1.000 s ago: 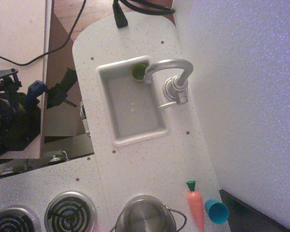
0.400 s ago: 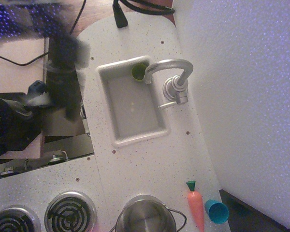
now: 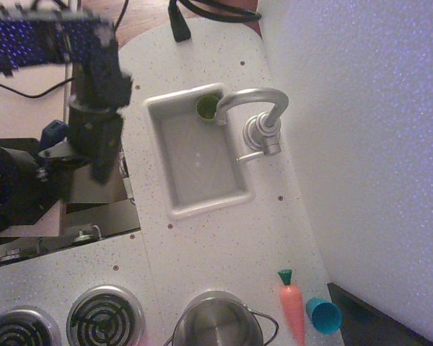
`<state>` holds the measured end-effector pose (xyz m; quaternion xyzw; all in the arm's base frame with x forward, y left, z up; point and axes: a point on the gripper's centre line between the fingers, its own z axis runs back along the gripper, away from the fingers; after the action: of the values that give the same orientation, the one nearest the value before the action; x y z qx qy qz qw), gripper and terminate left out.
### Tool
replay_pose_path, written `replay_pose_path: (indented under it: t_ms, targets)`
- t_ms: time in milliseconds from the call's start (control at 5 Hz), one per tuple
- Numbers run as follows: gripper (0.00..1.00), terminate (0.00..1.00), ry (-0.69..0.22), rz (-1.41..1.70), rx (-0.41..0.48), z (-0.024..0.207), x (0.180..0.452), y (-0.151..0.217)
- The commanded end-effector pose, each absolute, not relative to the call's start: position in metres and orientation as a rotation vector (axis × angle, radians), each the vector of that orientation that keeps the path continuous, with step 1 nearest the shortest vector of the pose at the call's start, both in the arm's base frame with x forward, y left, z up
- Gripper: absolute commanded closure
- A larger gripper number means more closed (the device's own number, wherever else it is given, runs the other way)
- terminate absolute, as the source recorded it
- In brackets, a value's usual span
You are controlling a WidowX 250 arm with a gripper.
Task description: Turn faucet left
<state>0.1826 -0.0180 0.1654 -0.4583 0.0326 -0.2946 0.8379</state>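
Note:
The silver-grey faucet (image 3: pixel 263 132) stands at the right rim of the white sink (image 3: pixel 172 191). Its arched spout (image 3: pixel 249 95) reaches left and ends over the sink's far right corner, above a green object (image 3: pixel 206 107). The thin side lever (image 3: pixel 248 156) points toward the basin. My gripper (image 3: pixel 99 167) hangs left of the counter, well apart from the faucet, on a dark arm coming in from the top left. It is blurred, and its jaws do not show clearly.
An orange toy carrot (image 3: pixel 292 308) and a blue cup (image 3: pixel 323 315) lie at the front right. A steel pot (image 3: pixel 216 326) and stove burners (image 3: pixel 105 317) are along the bottom. A black cable (image 3: pixel 180 23) lies at the far end. A white wall (image 3: pixel 368 144) borders the right.
The arm and gripper have come into view from the top left and moved down beside the counter's left edge. The faucet has not moved.

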Motion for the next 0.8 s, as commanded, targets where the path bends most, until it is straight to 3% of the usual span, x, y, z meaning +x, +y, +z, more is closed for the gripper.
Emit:
replay_pose_path:
  t_ms: [0, 400, 600]
  targets:
    - [0.0, 0.0, 0.218, -0.572, -0.952, 0.159, 0.165, -0.023]
    - [0.0, 0.0, 0.314, -0.605, -0.845, 0.146, 0.168, -0.034]
    - [0.0, 0.0, -0.02, -0.666, -0.955, 0.155, 0.178, -0.036]
